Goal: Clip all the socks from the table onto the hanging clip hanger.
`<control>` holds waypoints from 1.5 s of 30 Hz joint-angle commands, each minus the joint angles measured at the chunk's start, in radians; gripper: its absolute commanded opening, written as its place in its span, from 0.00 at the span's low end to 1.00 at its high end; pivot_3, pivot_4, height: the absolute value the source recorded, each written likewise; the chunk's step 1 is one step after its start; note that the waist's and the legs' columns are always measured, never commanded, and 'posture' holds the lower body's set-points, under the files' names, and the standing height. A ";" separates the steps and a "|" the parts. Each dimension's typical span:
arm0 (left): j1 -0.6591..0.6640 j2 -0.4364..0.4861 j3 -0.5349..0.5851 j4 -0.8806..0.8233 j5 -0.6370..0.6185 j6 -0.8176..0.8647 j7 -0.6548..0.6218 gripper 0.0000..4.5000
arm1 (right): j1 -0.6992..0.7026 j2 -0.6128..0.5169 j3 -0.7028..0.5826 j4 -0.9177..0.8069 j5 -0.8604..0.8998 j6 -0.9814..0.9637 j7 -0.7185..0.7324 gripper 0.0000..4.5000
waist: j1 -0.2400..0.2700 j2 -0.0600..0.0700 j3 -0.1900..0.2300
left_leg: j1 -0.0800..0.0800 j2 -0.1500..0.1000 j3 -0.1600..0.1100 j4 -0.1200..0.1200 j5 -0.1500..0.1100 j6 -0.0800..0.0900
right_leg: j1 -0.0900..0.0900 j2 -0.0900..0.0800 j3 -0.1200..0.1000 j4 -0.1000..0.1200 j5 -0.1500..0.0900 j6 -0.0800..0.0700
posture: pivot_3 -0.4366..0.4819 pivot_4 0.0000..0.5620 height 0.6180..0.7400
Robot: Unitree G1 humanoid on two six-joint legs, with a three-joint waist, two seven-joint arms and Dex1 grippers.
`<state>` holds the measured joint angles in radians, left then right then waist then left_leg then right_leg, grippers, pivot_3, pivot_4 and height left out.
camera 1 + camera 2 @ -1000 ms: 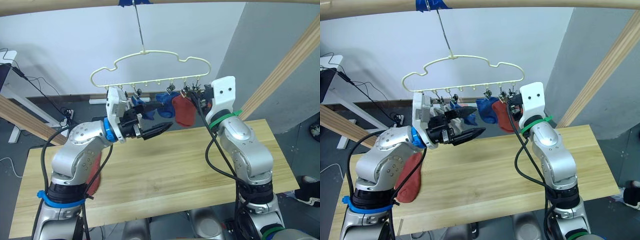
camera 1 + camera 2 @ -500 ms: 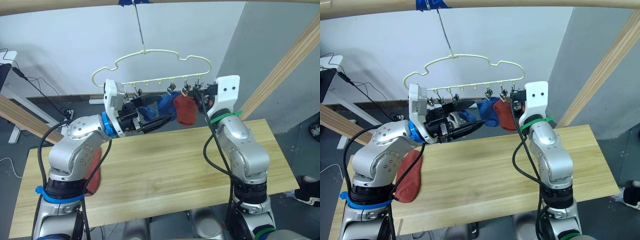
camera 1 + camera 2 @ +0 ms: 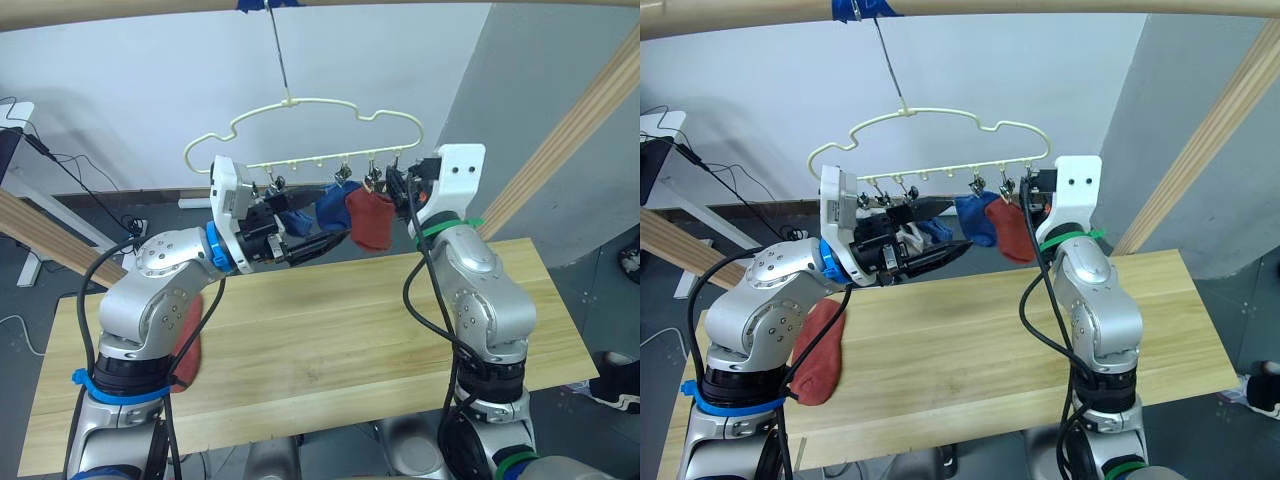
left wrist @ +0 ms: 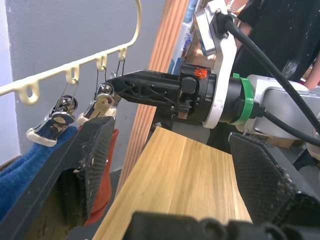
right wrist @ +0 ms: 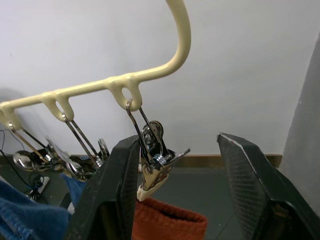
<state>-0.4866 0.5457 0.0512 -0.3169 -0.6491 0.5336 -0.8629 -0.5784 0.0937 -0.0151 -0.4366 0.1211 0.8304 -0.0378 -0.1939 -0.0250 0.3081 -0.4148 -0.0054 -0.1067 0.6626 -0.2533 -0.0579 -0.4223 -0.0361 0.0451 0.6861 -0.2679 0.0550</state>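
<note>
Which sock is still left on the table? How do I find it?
Look at the wooden table, on the robot's left side under its left arm. A rust-red sock lies flat there near the edge. The other socks you can see hang from the clip hanger above.

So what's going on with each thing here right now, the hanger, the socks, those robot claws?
Clip hanger: hanging from the pole by its hook.
Rust-red sock: clipped on, dangling.
Blue sock: clipped on beside it.
Second rust-red sock: lying on the table.
Left gripper: open, below the clips.
Right gripper: open around the end clip.
</note>
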 commanded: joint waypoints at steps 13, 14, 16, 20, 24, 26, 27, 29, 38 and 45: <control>-0.005 0.000 -0.011 -0.029 0.000 -0.021 -0.016 0.90 | -0.041 0.057 0.046 -0.040 -0.019 -0.013 -0.054 0.56 | 0.000 0.000 0.000 | 0.000 0.000 0.000 0.000 0.000 0.000 | -0.001 0.000 0.000 0.002 0.000 0.000 | 0.19 0.44 1.00; -0.004 0.000 -0.012 -0.029 0.001 -0.022 -0.017 0.90 | -0.040 0.057 0.047 -0.040 -0.020 -0.013 -0.055 0.56 | 0.000 0.000 0.000 | 0.000 0.000 0.000 0.000 0.000 0.000 | -0.001 0.000 0.000 0.002 0.000 0.000 | 0.19 0.44 1.00; -0.005 0.000 -0.012 -0.028 0.001 -0.021 -0.019 0.90 | -0.037 0.055 0.047 -0.041 -0.022 -0.013 -0.058 0.56 | 0.000 0.000 0.000 | 0.000 0.000 0.000 0.000 0.000 0.000 | -0.001 0.000 0.000 0.002 0.000 0.000 | 0.19 0.43 1.00; -0.005 -0.002 -0.013 -0.026 0.003 -0.021 -0.021 0.90 | -0.026 0.054 0.043 -0.045 -0.027 -0.012 -0.073 0.56 | 0.000 0.000 0.000 | 0.000 0.000 0.000 0.000 0.001 0.000 | -0.001 0.000 0.000 0.002 0.000 0.000 | 0.19 0.43 1.00; -0.004 -0.003 -0.016 -0.023 0.007 -0.025 -0.026 0.90 | -0.020 0.055 0.042 -0.045 -0.027 -0.008 -0.082 0.56 | 0.000 0.000 0.000 | 0.000 0.000 0.000 0.000 0.001 0.000 | -0.001 0.000 0.000 0.002 0.000 0.000 | 0.18 0.43 1.00; -0.006 -0.003 -0.016 -0.022 0.007 -0.024 -0.027 0.90 | -0.018 0.056 0.041 -0.046 -0.025 -0.004 -0.086 0.56 | 0.000 0.000 0.000 | 0.000 0.000 0.000 0.000 0.001 0.000 | -0.001 0.000 0.000 0.002 0.000 0.000 | 0.18 0.44 1.00; -0.006 -0.003 -0.016 -0.021 0.007 -0.025 -0.027 0.90 | -0.016 0.056 0.040 -0.047 -0.024 -0.002 -0.088 0.56 | 0.000 0.000 0.000 | 0.000 0.000 0.000 0.000 0.001 0.000 | -0.001 0.000 0.000 0.002 0.000 0.000 | 0.18 0.44 1.00; -0.006 -0.003 -0.017 -0.021 0.007 -0.025 -0.027 0.90 | -0.014 0.057 0.039 -0.049 -0.022 0.002 -0.090 0.56 | 0.000 0.000 0.000 | 0.000 0.000 0.000 0.000 0.001 0.000 | -0.001 0.000 0.000 0.002 0.000 0.000 | 0.18 0.44 1.00; -0.007 -0.007 -0.020 -0.021 0.008 -0.025 -0.025 0.90 | -0.009 0.062 0.035 -0.054 -0.012 0.009 -0.091 0.56 | 0.000 0.000 0.000 | 0.000 0.000 0.000 0.001 0.001 0.000 | -0.001 0.000 0.000 0.003 0.000 0.000 | 0.18 0.44 1.00; -0.006 -0.008 -0.021 -0.022 0.009 -0.025 -0.024 0.90 | 0.000 0.042 0.056 -0.060 -0.020 0.008 -0.074 0.56 | 0.000 0.000 0.000 | 0.000 0.000 0.000 0.001 0.001 0.000 | -0.001 0.000 0.000 0.003 0.000 0.000 | 0.18 0.44 1.00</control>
<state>-0.4865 0.5431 0.0322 -0.3132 -0.6403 0.5288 -0.8844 -0.5744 0.1343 0.0250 -0.4400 0.1006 0.8518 -0.1115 -0.1942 -0.0249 0.3079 -0.4146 -0.0054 -0.1068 0.6631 -0.2524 -0.0582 -0.4231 -0.0361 0.0452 0.6891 -0.2678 0.0550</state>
